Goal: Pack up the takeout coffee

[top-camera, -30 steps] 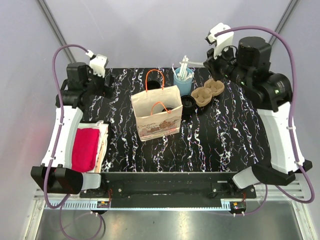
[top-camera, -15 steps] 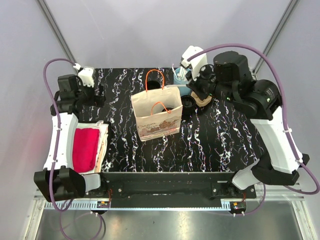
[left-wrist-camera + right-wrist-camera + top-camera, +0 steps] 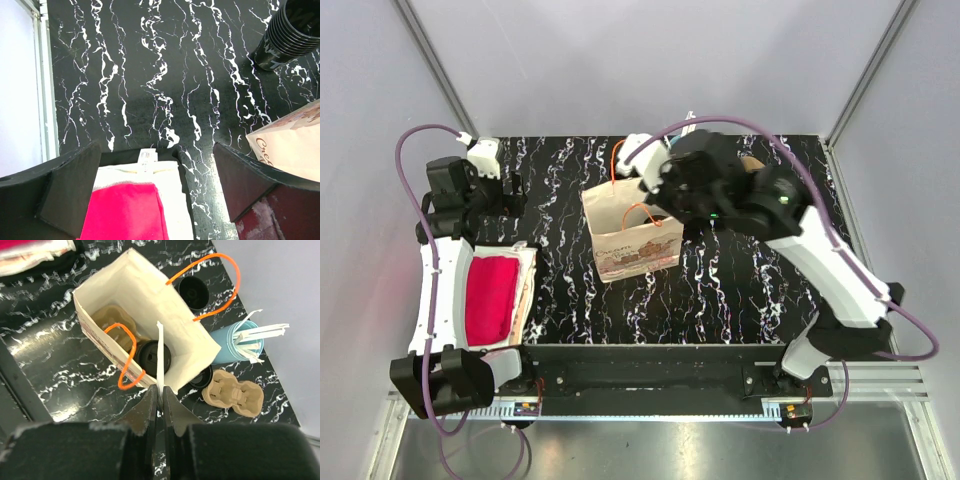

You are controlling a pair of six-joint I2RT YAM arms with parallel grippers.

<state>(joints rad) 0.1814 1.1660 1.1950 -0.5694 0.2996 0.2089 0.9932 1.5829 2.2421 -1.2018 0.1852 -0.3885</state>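
The black marbled table [image 3: 750, 280] carries everything. At its centre stands an open brown paper bag [image 3: 635, 245] with orange loop handles, and the right arm reaches over it from the right. At the near left lies a red cloth [image 3: 490, 300] on a folded white stack [image 3: 167, 175].

The left gripper [image 3: 157, 165] hovers over the far end of that stack. Its fingers are spread wide and have nothing between them.

In the right wrist view, a brown cardboard cup carrier [image 3: 235, 395] lies on the table to the right of the bag. A light-blue cup of white straws [image 3: 235, 342] stands just beside the bag's far right corner. A stack of lidless black cups [image 3: 194, 292] stands just beyond the bag's far side. A dark round thing [image 3: 202, 377] sits against the bag's right side, mostly hidden by the rim.

Inside the bag is a second brown carrier [image 3: 107, 320]. The takeout coffee [image 3: 150, 357] also sits in the bag, lid up, beside that carrier.

The right gripper [image 3: 160, 390] hangs above the bag's opening. Its fingers are pressed together on the upper end of a single white straw [image 3: 160, 347], which hangs down across the coffee's lid.
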